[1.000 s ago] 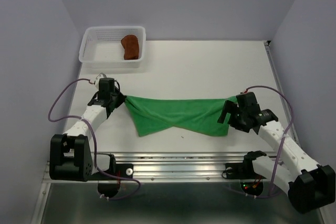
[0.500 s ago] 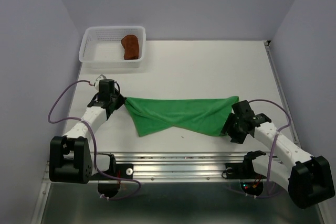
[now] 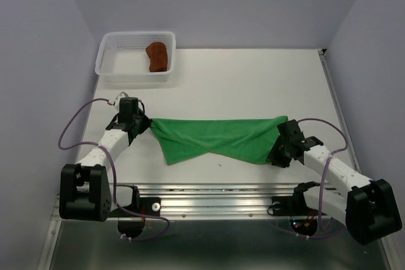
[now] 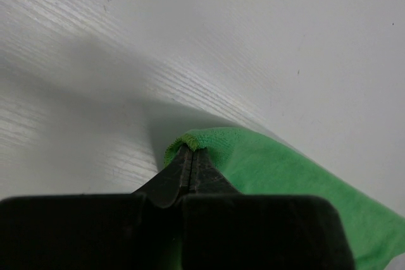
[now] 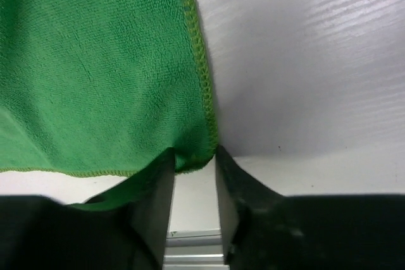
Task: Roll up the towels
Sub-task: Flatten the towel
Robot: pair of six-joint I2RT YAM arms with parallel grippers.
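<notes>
A green towel (image 3: 215, 137) lies spread across the near half of the table, folded over with its lower edge dipping to a V. My left gripper (image 3: 147, 121) is shut on the towel's left corner; in the left wrist view the green hem (image 4: 190, 140) is pinched at the tips of the gripper (image 4: 192, 150). My right gripper (image 3: 276, 150) sits at the towel's near right corner. In the right wrist view the gripper (image 5: 193, 156) has its jaws a narrow gap apart, with the towel (image 5: 95, 61) corner lying between the tips. A rolled brown towel (image 3: 157, 56) rests in the basket.
A white mesh basket (image 3: 104, 61) stands at the back left of the table. The metal rail (image 3: 209, 197) runs along the near edge, just under the right gripper. Walls close in on both sides.
My right gripper has dropped from the towel's upper right edge to its near right corner, and its jaws have narrowed around that corner. The left gripper keeps its hold.
</notes>
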